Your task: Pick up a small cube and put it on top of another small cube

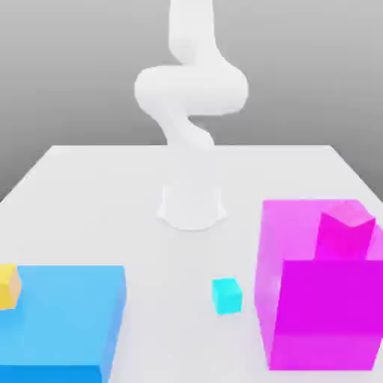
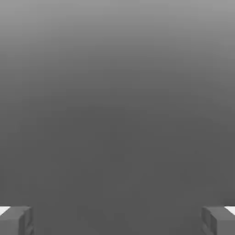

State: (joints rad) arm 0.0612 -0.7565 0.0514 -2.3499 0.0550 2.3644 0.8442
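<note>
The small cubes are in view in the exterior view. My gripper (image 2: 117,221) is open in the hand view: its two grey fingertips (image 2: 16,220) stand far apart with nothing between them, against plain grey background. In the exterior view my white arm (image 1: 191,90) rises from its round base (image 1: 192,206) at the middle of the table and bends upward past the picture's upper edge.
A cyan cube (image 1: 227,295) lies on the white table (image 1: 112,187) in front of the base. A big magenta block (image 1: 318,314) stands at the exterior view's right. A big blue block (image 1: 63,318) stands at the left, with an orange cube (image 1: 8,286) at its left edge.
</note>
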